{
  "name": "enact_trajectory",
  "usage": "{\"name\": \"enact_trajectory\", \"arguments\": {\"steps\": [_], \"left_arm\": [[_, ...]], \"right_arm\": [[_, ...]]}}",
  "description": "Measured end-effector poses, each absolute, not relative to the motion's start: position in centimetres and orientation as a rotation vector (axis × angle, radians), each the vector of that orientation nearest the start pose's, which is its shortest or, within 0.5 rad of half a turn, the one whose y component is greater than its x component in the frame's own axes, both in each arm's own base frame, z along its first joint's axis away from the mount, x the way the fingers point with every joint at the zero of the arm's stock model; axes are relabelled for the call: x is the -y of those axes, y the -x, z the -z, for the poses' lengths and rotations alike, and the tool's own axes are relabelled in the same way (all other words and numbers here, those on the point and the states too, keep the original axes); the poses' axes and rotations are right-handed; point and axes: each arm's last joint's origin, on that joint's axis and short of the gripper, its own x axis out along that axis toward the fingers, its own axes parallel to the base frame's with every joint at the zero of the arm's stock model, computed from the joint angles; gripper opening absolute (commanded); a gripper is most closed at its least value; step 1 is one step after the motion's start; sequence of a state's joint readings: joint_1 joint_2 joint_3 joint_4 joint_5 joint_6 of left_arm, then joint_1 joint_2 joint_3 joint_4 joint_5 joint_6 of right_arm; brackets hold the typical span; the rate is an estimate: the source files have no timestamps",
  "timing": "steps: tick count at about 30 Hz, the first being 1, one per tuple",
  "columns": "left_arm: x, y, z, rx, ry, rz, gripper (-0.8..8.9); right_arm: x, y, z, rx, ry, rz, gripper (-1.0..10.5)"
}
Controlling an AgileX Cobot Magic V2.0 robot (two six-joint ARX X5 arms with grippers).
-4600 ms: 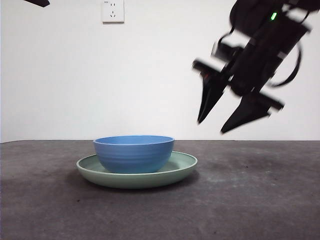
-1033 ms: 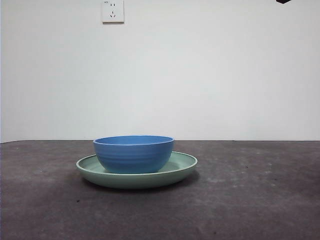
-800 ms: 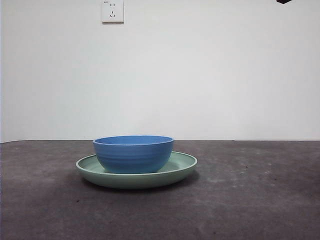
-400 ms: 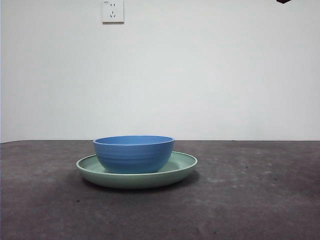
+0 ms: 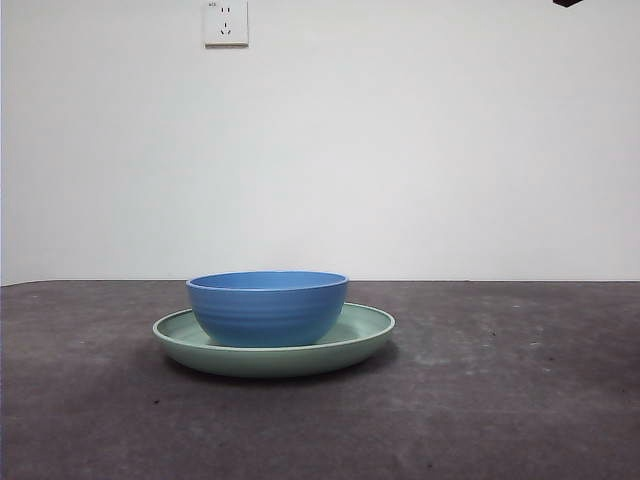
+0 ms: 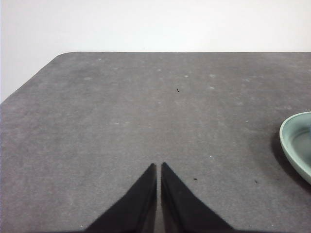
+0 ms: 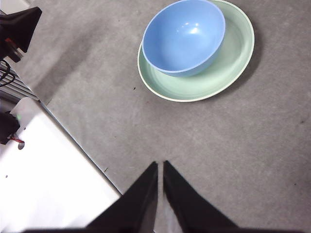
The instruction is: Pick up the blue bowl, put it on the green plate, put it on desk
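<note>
The blue bowl (image 5: 267, 307) stands upright in the green plate (image 5: 360, 340), which rests on the dark desk (image 5: 500, 400). The right wrist view shows the bowl (image 7: 184, 36) off-centre in the plate (image 7: 228, 63), from high above. My right gripper (image 7: 160, 165) is shut and empty, raised well above the desk and apart from the dishes. My left gripper (image 6: 158, 166) is shut and empty over bare desk; only the plate's rim (image 6: 291, 145) shows at the edge of its view. In the front view one arm shows only as a black tip (image 5: 568, 3) at the top right corner.
A white wall with a socket (image 5: 225, 22) stands behind the desk. In the right wrist view the desk's edge (image 7: 77, 141) runs diagonally, with a white surface (image 7: 43, 184) and dark robot hardware (image 7: 17, 26) beyond it.
Five seconds ago an open gripper hung at the upper right of the front view; it has since withdrawn upward out of view. Bowl and plate have not moved.
</note>
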State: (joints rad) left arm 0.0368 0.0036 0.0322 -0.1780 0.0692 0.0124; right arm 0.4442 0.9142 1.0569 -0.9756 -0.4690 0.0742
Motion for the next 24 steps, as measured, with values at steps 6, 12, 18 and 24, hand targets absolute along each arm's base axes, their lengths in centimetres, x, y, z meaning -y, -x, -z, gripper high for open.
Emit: {"name": "enact_trajectory", "arguments": {"steps": [6,12,18,24], "left_arm": [[-0.1,-9.5,-15.7,-0.149,-0.004,0.033,0.15],[-0.1,-9.5,-15.7,-0.149,-0.004,0.033,0.15],[-0.1,-9.5,-15.7,-0.149,-0.004,0.033,0.15],[-0.1,-9.5,-15.7,-0.149,-0.004,0.033,0.15]], "right_arm": [[-7.9,-13.5,-33.8,-0.893,-0.075,-0.826,0.1],[-7.9,-13.5,-33.8,-0.893,-0.075,-0.826,0.1],[-6.5,-13.4,-34.7,-0.745,-0.032,-0.747,0.1],[-3.1,-11.4,-34.8,-0.392,-0.052,-0.572,0.1]]}}
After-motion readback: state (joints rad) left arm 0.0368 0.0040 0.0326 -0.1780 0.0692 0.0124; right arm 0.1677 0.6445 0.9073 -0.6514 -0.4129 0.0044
